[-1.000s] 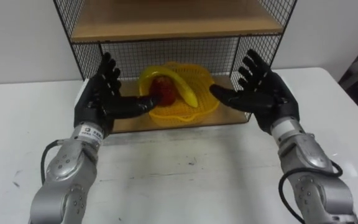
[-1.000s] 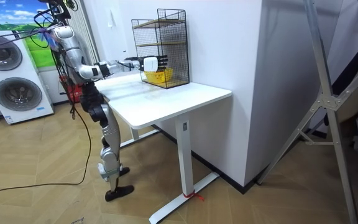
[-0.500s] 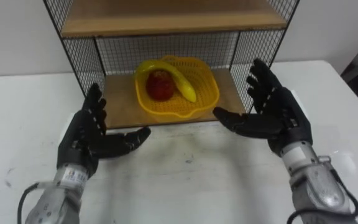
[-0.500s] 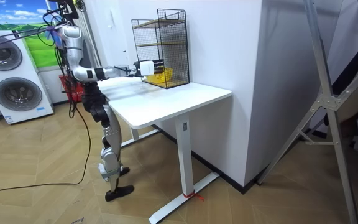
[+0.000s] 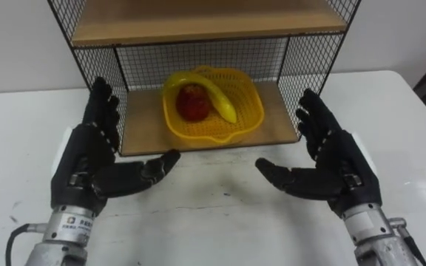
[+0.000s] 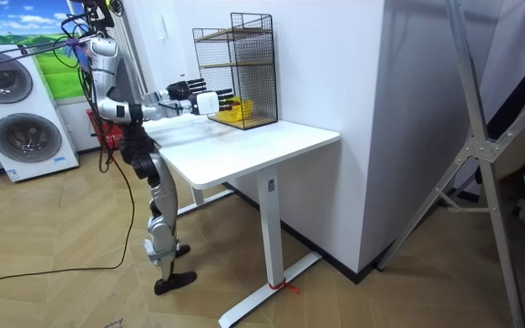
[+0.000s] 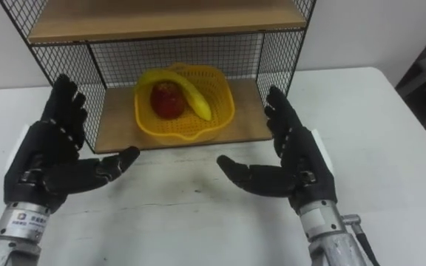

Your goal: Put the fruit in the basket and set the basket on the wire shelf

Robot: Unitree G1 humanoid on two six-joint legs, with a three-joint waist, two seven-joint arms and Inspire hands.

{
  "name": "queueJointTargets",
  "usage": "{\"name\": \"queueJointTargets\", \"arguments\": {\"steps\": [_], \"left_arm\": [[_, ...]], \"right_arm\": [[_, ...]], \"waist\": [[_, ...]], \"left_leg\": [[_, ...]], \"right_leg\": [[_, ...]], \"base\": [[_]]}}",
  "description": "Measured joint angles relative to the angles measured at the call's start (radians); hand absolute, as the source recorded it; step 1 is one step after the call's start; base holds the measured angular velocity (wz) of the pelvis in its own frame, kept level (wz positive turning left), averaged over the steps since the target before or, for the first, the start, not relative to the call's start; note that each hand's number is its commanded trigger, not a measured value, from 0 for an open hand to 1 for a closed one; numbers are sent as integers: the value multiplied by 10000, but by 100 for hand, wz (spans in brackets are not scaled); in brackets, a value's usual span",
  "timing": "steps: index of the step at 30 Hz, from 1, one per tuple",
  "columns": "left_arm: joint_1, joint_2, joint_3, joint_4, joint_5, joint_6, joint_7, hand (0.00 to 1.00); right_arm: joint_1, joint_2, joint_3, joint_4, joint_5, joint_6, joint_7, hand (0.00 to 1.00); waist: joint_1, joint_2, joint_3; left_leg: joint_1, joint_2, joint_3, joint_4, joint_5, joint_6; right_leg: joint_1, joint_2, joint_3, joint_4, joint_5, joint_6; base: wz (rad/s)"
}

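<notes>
Yellow basket [image 5: 213, 103] with banana [image 5: 211, 94] and red fruit [image 5: 192, 102] on wire shelf [image 5: 205, 129], left hand [image 5: 91, 159] and right hand [image 5: 331, 162] spread, empty, above white desk [image 5: 213, 214]

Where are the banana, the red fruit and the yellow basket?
banana [image 5: 211, 93], left eye view, middle of its curve.
red fruit [image 5: 191, 104], left eye view, its front.
yellow basket [image 5: 248, 111], left eye view, right wall.

Both eye views looked down from behind the left hand [image 5: 87, 166] and right hand [image 5: 342, 166], sharing the wire shelf [image 5: 198, 26] beyond; the room view watched from afar.
</notes>
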Motion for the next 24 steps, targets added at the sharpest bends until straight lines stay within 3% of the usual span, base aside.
{"name": "queueJointTargets", "arguments": {"steps": [3,6,8,10,11,13,17,19,20,23,24], "left_arm": [[0,29,320,-440,822,-32,291,0],[3,-41,836,-1016,1766,-616,853,0],[-2,-56,1371,-1763,1898,-942,1531,0],[-253,-48,2360,-2496,2002,-1669,2530,0],[-354,-42,2615,-2674,2094,-1797,2804,0],[-628,32,3762,-3160,2541,-2271,3746,0],[-828,125,5529,-3518,3308,-2627,5327,0],[-914,451,6715,-3550,3766,-2768,6562,0],[-939,552,6968,-3550,3891,-2771,6814,0],[-1060,1611,8503,-3546,4009,-2816,8415,0],[-1064,1772,8727,-3538,4008,-2814,8661,0]], "right_arm": [[44,30,-388,-526,-527,-259,-491,0],[26,30,-1062,-1180,-914,-925,-1231,0],[28,23,-1628,-1612,-1040,-1163,-1870,0],[-12,-61,-2388,-2325,-1427,-1416,-2838,0],[-54,-100,-2641,-2472,-1653,-1513,-3085,0],[-379,-641,-3574,-2768,-2000,-1811,-4036,0],[-662,-1218,-5361,-3205,-2116,-2214,-5577,0],[-829,-1706,-6767,-3227,-2181,-2431,-6864,0],[-861,-1832,-7038,-3227,-2194,-2451,-7173,0],[-1177,-2817,-8741,-2915,-2370,-2785,-8965,0],[-1187,-2994,-8934,-2819,-2376,-2800,-9235,0]], "waist": [[-1,26,22],[97,88,40],[171,99,33],[241,142,14],[258,155,6],[296,161,-4],[302,102,-12],[335,14,-10],[353,-2,-10],[322,-40,-54],[328,-37,-63]], "left_leg": [[-28,-10,-97,61,-7,-9],[-7,-8,-122,10,-14,-24],[13,7,-117,-1,-20,-37],[8,7,-116,-68,-2,-59],[-1,2,-128,-86,7,-66],[18,-1,-156,-118,19,-71],[-2,2,-225,-99,30,-85],[-12,-24,-187,-2,25,-91],[-10,-22,-185,6,22,-95],[-34,-11,-250,113,-12,-118],[-31,-10,-248,112,-14,-120]], "right_leg": [[11,4,-95,0,10,-10],[56,24,-107,-25,11,-12],[43,46,-106,-33,11,-12],[-19,49,-128,-28,11,-14],[-34,44,-140,-28,12,-15],[-43,35,-184,-27,12,-15],[-33,47,-237,-50,7,-17],[-49,21,-283,-40,-90,-71],[-59,21,-283,-43,-106,-74],[-41,21,-361,-61,-200,-93],[-39,22,-359,-56,-209,-88]], "base": [[6],[2],[0],[0],[0],[0],[4],[6],[4],[6],[4]]}}
